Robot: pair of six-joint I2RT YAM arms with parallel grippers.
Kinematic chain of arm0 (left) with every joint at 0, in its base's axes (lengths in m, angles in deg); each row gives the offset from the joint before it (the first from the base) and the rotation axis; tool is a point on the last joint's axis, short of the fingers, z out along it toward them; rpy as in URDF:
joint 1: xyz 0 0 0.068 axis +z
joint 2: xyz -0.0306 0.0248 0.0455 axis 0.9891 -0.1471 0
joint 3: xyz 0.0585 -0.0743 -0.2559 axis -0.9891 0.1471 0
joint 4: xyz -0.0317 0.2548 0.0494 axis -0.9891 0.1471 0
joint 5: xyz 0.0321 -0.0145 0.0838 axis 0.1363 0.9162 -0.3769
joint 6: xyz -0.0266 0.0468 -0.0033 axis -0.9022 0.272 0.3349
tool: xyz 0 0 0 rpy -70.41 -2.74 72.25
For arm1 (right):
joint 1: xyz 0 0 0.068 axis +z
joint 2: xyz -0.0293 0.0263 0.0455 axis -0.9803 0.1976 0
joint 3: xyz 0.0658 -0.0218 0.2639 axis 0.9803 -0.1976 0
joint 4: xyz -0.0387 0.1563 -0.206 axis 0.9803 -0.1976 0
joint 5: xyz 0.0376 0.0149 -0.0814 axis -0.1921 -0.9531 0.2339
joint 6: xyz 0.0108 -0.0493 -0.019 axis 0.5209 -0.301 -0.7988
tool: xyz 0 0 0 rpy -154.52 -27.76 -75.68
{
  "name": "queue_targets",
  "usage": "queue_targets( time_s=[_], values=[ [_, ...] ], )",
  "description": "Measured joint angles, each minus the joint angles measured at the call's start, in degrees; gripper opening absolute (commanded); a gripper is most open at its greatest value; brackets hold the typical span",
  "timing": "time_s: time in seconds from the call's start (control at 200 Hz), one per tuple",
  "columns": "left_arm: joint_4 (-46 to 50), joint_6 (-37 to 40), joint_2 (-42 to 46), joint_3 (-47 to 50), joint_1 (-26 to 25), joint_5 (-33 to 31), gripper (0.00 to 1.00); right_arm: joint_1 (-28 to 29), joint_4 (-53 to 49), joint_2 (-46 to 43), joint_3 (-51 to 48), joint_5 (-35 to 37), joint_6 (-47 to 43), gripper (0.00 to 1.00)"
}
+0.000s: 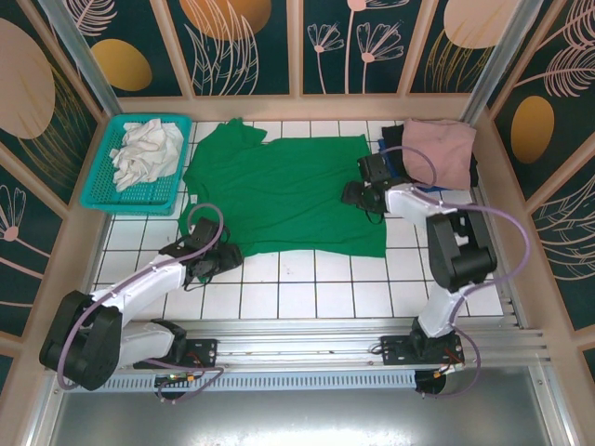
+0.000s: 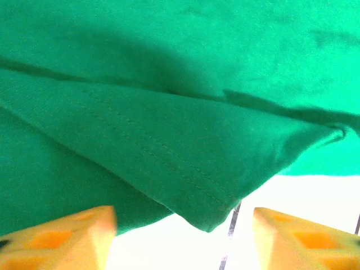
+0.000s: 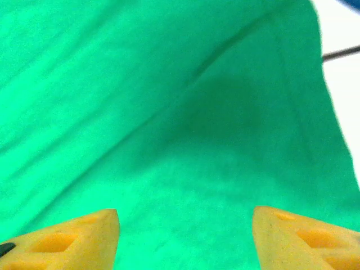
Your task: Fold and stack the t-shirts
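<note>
A bright green t-shirt (image 1: 288,190) lies spread flat on the white tiled table. At the back right is a stack of folded t-shirts with a dusty pink one (image 1: 439,149) on top and a black one (image 1: 395,153) under it. My left gripper (image 1: 226,255) is at the green shirt's near left corner. In the left wrist view this gripper (image 2: 183,242) is open, and the hemmed corner (image 2: 208,222) lies just ahead of the gap, not pinched. My right gripper (image 1: 358,193) is moving above the shirt, near its right edge. In the right wrist view it (image 3: 185,239) is open over green cloth (image 3: 169,140).
A teal mesh basket (image 1: 102,190) holding white cloth (image 1: 144,153) stands at the back left. Wooden walls with patterned panels close in the table on three sides. Bare tiles (image 1: 307,288) run between the shirt's near edge and the arm bases.
</note>
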Motion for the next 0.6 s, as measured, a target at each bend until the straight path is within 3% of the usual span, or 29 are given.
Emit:
queue_targets(
  time_s=[0.05,0.12,0.255,0.37,0.535,0.601],
  values=[
    [0.5,-0.7,-0.7,-0.3,0.0,-1.0,0.75,1.2,1.0,-2.8,-3.0,-0.6,0.2,0.64],
    [0.7,-0.7,-3.0,-1.2,0.0,-1.8,0.64,2.2,2.3,-5.6,-7.2,-1.7,0.5,0.64],
    [-0.6,-0.7,-7.1,-2.7,0.0,-1.6,0.53,1.9,3.0,-7.5,-12.7,-1.9,1.4,0.64],
    [-1.1,-0.7,-8.0,-3.4,-0.3,-1.5,0.47,1.9,3.0,-8.7,-14.8,-1.9,1.7,0.64],
    [-1.9,-1.0,-8.2,-4.7,-1.5,-1.5,0.31,1.9,5.0,-10.4,-15.1,-2.0,1.7,0.64],
    [-2.6,-1.0,-8.7,-4.9,-1.9,-1.2,0.3,1.9,5.9,-10.5,-15.3,-2.0,1.7,0.64]
  ],
)
